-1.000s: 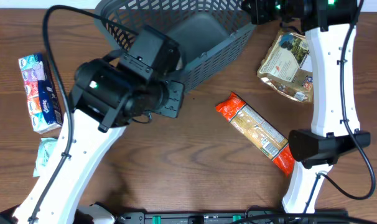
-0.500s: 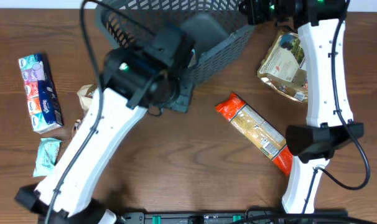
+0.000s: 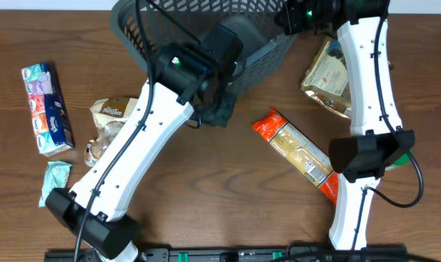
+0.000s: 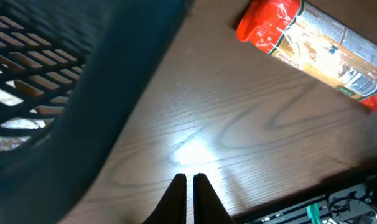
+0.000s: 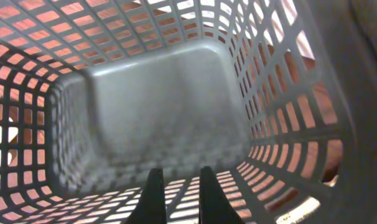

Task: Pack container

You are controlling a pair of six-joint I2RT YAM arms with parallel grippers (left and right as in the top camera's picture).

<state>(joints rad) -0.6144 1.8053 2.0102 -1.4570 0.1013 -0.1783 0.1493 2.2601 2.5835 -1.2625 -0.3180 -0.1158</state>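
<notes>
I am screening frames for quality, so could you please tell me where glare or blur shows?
Left wrist view: a bright glare patch on the table, and the container is blurred. Right wrist view: the container floor looks soft. Overhead view: sharp, evenly lit.

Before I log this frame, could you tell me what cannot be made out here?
Overhead: container far rim cut off by the top edge; near wall behind left arm.
Overhead: beige snack bag partly under that arm.
Overhead: tan pouch partly behind right arm.
Left wrist: container side blurred.
</notes>
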